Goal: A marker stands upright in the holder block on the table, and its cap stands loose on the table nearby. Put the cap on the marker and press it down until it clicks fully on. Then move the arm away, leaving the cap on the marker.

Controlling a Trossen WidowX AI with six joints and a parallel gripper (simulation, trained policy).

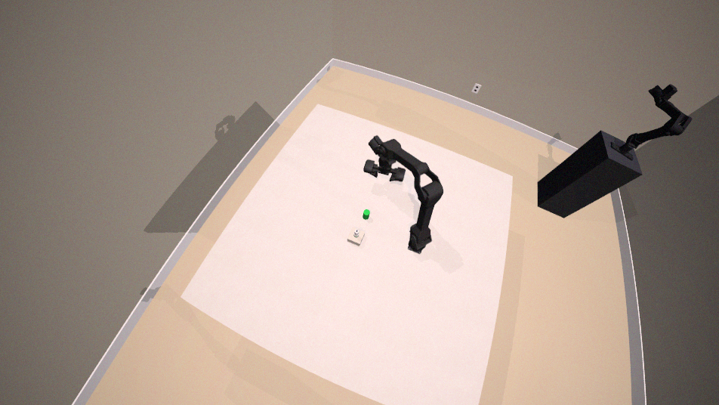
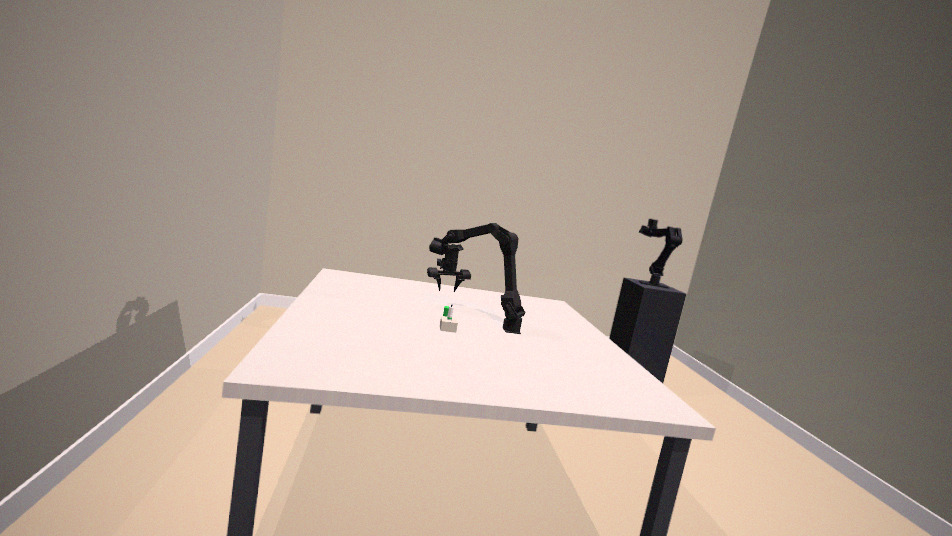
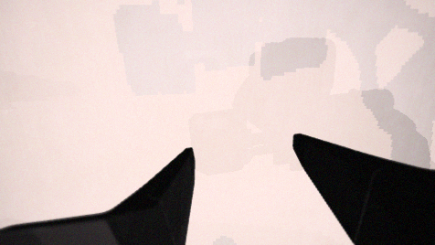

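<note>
The green cap (image 1: 365,213) (image 2: 446,310) stands upright on the table, apart from the holder block. The pale holder block (image 1: 353,242) (image 2: 449,325) stands just in front of it in the exterior view. The marker (image 1: 356,232) (image 2: 451,312) stands upright in the block, white with a dark tip, uncapped. My gripper (image 2: 447,290) (image 3: 243,146) is open and empty, pointing down. It hangs well above the table, beyond the cap as seen in the top view. The wrist view shows only table and shadows between the fingers; cap, marker and block are out of that view.
The white table (image 1: 301,301) (image 2: 399,372) carries the arm's base (image 1: 418,239) (image 2: 512,322), to the right of the block. A second black arm (image 1: 669,118) (image 2: 666,243) stands on a dark pedestal (image 1: 583,176) (image 2: 642,319) beside the table, at the right.
</note>
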